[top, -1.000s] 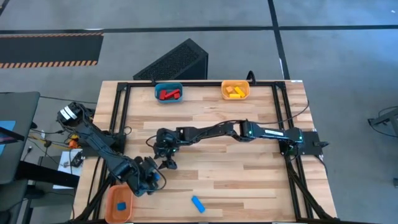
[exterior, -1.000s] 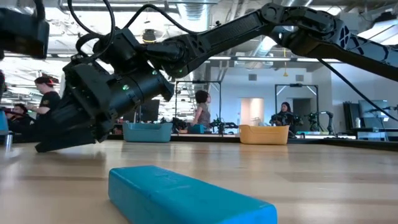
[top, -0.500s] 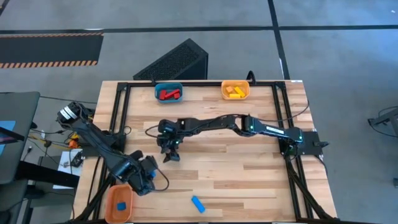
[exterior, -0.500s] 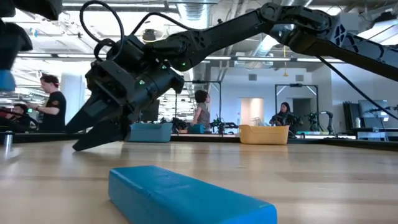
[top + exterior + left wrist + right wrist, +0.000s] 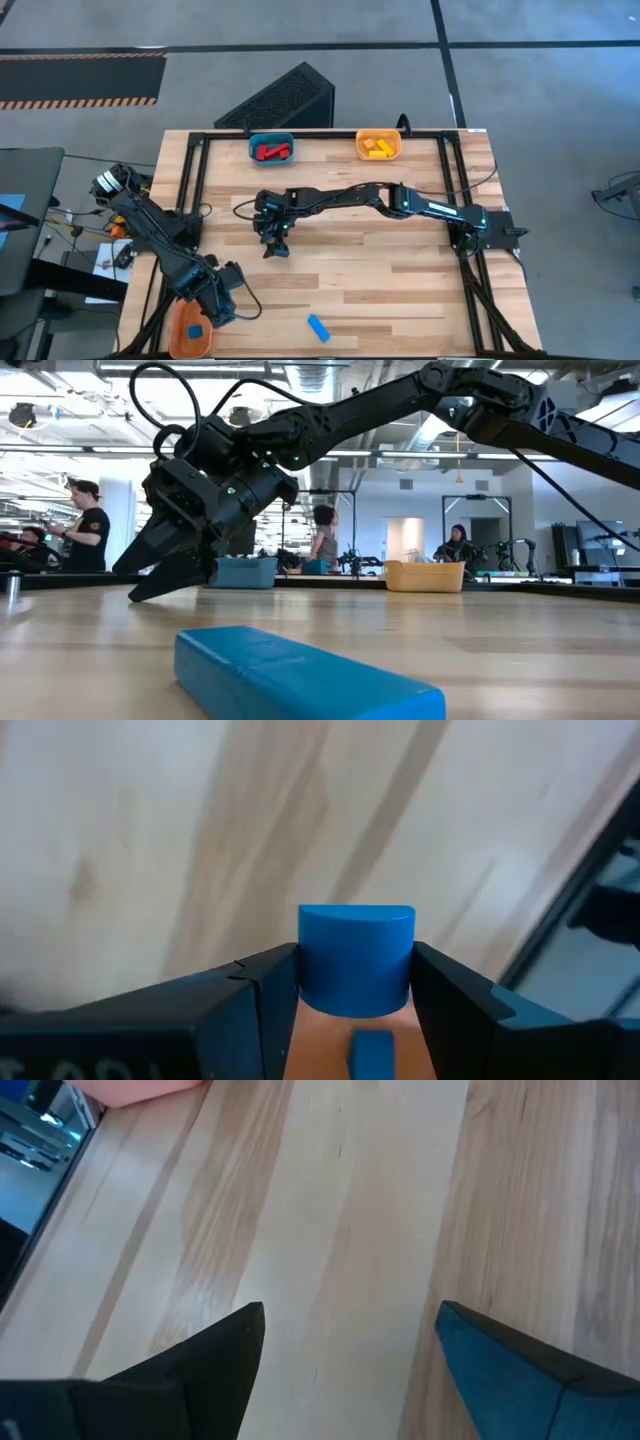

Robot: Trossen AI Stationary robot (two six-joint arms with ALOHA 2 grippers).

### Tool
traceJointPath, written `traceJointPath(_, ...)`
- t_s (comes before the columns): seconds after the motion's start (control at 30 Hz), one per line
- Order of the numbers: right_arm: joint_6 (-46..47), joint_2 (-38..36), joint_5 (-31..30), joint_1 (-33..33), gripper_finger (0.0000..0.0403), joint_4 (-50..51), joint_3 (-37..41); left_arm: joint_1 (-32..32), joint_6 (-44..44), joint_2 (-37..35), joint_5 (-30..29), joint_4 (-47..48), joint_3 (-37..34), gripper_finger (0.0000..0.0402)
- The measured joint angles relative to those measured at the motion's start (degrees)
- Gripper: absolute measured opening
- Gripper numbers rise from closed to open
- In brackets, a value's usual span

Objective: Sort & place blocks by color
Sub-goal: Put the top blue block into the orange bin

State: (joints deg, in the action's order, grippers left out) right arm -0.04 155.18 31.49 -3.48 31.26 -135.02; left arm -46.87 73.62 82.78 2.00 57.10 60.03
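Pale planked wooden worktop (image 5: 400, 270), blocks mid-sort.
Left end effector (image 5: 355, 985) grips a smooth blue half-round plastic block (image 5: 356, 958) near the orange bin (image 5: 180, 330); right end effector (image 5: 272, 247) gapes empty mid-worktop; blue bar (image 5: 318, 327) lies well to the right of that bin.

Two arms are working over the counter (image 5: 400, 290). Three bins are sitting on it: one blue bin (image 5: 271, 149), two orange bins (image 5: 378, 145) (image 5: 186, 330). Three blue blocks are showing (image 5: 318, 327) (image 5: 196, 329) (image 5: 356, 958), plus red blocks (image 5: 271, 152) and yellow blocks (image 5: 377, 148).
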Motion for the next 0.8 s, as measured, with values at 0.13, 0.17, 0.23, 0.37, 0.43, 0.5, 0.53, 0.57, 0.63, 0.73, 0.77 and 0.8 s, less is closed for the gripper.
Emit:
traceJointPath(0.13,-0.02,-0.01,-0.29,0.70,0.0327,0.05,-0.04,-2.57,4.16,0.00,5.50,-0.77,0.00,0.0153)
traceJointPath(0.17,-0.02,-0.03,-0.42,0.88,0.0327,0.01,-0.04,-3.43,5.36,0.00,6.45,-1.36,0.00,0.0153)
traceJointPath(0.23,0.00,-0.07,-1.57,1.28,0.0327,-0.02,-0.04,-5.52,7.72,0.00,6.93,-2.35,0.00,0.0153)
traceJointPath(0.37,-0.02,-0.18,-4.20,1.97,0.0327,-0.03,-0.11,-9.44,11.38,0.00,6.74,-4.58,0.00,0.0153)
traceJointPath(0.43,0.00,-0.16,-4.55,2.04,0.0327,-0.02,-0.11,-10.68,13.77,0.00,5.77,-5.33,0.00,0.0153)
traceJointPath(0.5,0.05,-0.16,-5.48,2.25,0.0327,-0.04,-0.11,-11.76,16.18,0.00,4.01,-5.94,0.00,0.0153)
traceJointPath(0.53,0.26,-0.16,-6.17,2.36,0.0327,-0.01,-0.11,-12.24,16.92,0.00,3.43,-5.93,0.01,0.0153)
traceJointPath(0.57,0.62,-0.16,-6.78,2.40,0.0327,0.20,-0.11,-12.70,17.14,0.00,3.23,-6.04,-0.10,0.0154)
traceJointPath(0.63,2.06,-0.16,-7.35,2.36,0.0327,0.47,-0.11,-13.58,17.65,0.02,3.69,-6.17,-0.68,0.0154)
traceJointPath(0.73,3.35,-0.13,-7.36,2.31,0.0327,1.15,-0.11,-14.95,20.35,0.02,5.25,-5.43,-2.36,0.0154)
traceJointPath(0.77,3.34,-0.13,-7.37,2.31,0.0327,1.41,-0.11,-15.29,21.23,0.06,5.78,-5.54,-2.94,0.0154)
traceJointPath(0.8,3.33,-0.11,-7.37,2.31,0.0327,1.64,-0.13,-15.59,22.10,0.07,6.34,-5.62,-3.49,0.0154)
